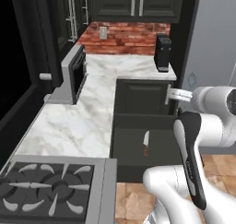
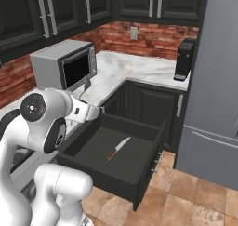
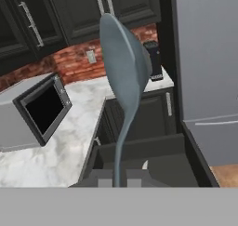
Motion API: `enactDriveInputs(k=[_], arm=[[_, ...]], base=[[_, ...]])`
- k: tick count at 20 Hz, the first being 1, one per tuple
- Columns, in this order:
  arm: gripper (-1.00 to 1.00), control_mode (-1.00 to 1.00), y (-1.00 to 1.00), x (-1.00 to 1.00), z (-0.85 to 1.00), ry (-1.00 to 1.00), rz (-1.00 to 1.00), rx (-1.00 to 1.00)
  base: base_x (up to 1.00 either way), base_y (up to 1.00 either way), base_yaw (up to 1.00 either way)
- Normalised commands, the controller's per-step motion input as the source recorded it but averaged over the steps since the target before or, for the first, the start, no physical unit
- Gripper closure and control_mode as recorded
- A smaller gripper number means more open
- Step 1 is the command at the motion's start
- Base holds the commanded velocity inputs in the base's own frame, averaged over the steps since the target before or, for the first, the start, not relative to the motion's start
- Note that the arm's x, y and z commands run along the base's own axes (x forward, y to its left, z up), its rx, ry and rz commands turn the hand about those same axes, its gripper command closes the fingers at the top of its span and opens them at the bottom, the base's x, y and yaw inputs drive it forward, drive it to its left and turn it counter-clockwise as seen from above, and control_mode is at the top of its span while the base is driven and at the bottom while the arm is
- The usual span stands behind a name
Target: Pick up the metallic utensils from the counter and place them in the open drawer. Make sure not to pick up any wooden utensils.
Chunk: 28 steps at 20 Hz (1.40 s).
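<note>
At centre of the hand view, the gripper (image 3: pixel 120 177) is clamping a grey metal spoon (image 3: pixel 122 76), bowl pointing up. Low in the left base view, a small silver-bladed, red-handled knife (image 1: pixel 146 143) is lying inside the open dark charcoal drawer (image 1: pixel 129 147).

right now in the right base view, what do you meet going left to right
microwave → knife in the open drawer → black coffee machine → grey fridge

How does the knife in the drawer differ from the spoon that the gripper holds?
The knife lies flat on the floor of the open drawer; the grey spoon stands upright in the shut gripper, bowl up. The knife has a pointed blade and a reddish handle; the spoon is one grey colour with a rounded bowl. Both look metallic.
</note>
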Motion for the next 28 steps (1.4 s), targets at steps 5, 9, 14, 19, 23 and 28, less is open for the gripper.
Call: enactDriveInputs(k=[5, 9, 14, 19, 23, 28], arm=[[1.0, 1.0, 0.0, 0.0, 0.0, 0.0, 0.0, 0.0], [1.0, 1.0, 0.0, 0.0, 0.0, 0.0, 0.0, 0.0], [1.0, 1.0, 0.0, 0.0, 0.0, 0.0, 0.0, 0.0], [1.0, 1.0, 0.0, 0.0, 0.0, 0.0, 0.0, 0.0], [1.0, -1.0, 0.01, -0.02, -0.17, 0.1, 0.0, 0.0], [1.0, -1.0, 0.02, 0.01, -0.57, 0.54, 0.0, -0.03]], base=[[0.4, 0.33, -0.14], [0.42, 0.0, 0.0], [0.41, 0.0, 0.0], [0.05, 0.03, 0.0], [0.0, 0.0, 0.0], [0.0, 0.0, 0.0]])
